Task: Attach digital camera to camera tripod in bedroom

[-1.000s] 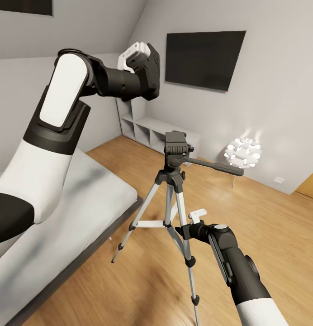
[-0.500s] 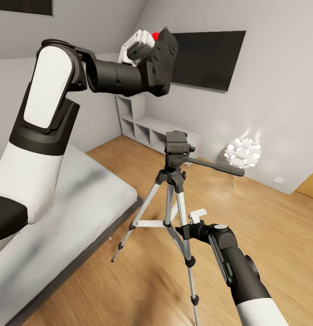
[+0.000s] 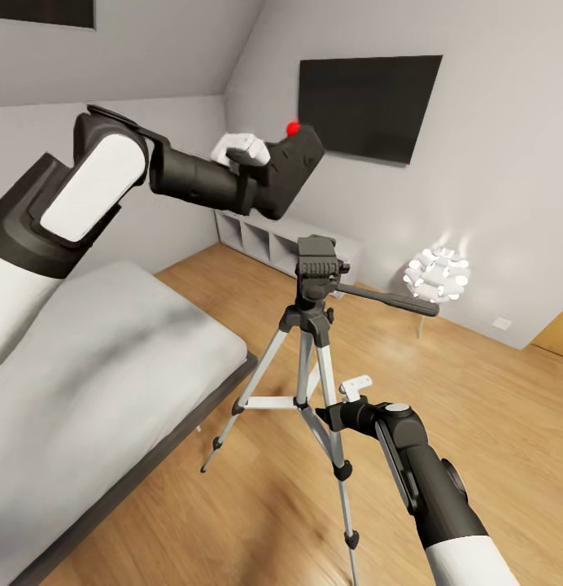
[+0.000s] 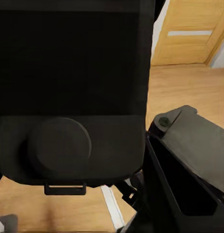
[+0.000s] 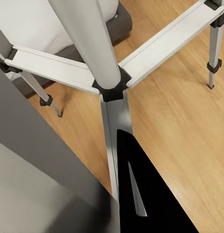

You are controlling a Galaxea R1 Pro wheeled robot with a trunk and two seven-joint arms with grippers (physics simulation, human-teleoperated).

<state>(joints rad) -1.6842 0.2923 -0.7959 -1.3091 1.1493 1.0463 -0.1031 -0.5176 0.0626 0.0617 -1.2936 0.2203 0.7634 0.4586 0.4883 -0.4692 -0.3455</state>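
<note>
The digital camera (image 3: 291, 165), black with a red button on top, hangs in the air with my left gripper (image 3: 242, 149) shut on it. It is tilted, above and a little left of the camera tripod (image 3: 316, 268). The tripod stands on the wood floor beside the bed, its long black pan handle (image 3: 391, 301) pointing right. The left wrist view shows the camera's dark body and round control dial up close. My right gripper (image 3: 356, 384) sits low against the tripod's front leg. In the right wrist view that silver leg (image 5: 111, 131) runs down between the fingers; their grip is unclear.
A grey bed with a white mattress (image 3: 111, 350) lies at the left, close to the tripod's feet. A black TV (image 3: 367, 102) hangs on the far wall above a low white shelf unit (image 3: 265, 236). A white globe lamp (image 3: 436, 275) stands at the right.
My left arm has come down and swung right, bringing the camera closer to the tripod's head and tilting it. The right arm and the tripod have not moved.
</note>
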